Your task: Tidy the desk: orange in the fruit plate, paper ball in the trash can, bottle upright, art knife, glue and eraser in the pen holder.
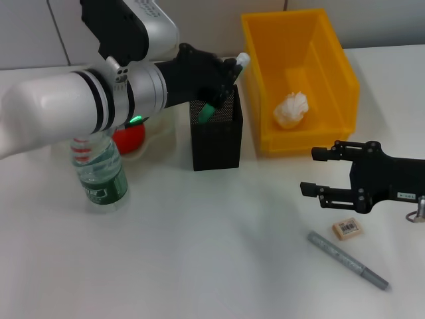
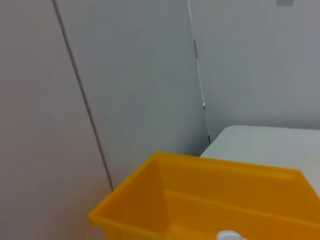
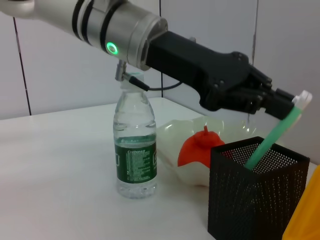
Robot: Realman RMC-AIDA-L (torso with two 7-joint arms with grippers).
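The paper ball [image 1: 292,109] lay in the yellow bin [image 1: 335,60], the bottle [image 1: 99,174] stood upright, the orange [image 1: 128,138] sat at nine o'clock of the pen holder [image 1: 216,136]; the left claw [image 1: 229,76], clamped on the green-and-white stick [image 1: 222,90], lowered it into the holder; the eraser [image 1: 348,228] and pen-like knife [image 1: 347,259] remained on the table [image 1: 212,252], beneath the right claw [image 1: 315,171], jaws apart.

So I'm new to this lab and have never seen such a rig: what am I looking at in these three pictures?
A two-armed robot is tidying a desk. The big picture looks down from its head; the other two come from cameras on its wrists.

The left tool holds a green glue stick, lowering it into the black mesh pen holder. The right tool hovers open, holding nothing, near an eraser and a grey art knife.

Also there: an upright water bottle, an orange in a pale plate, and a paper ball in the yellow bin.
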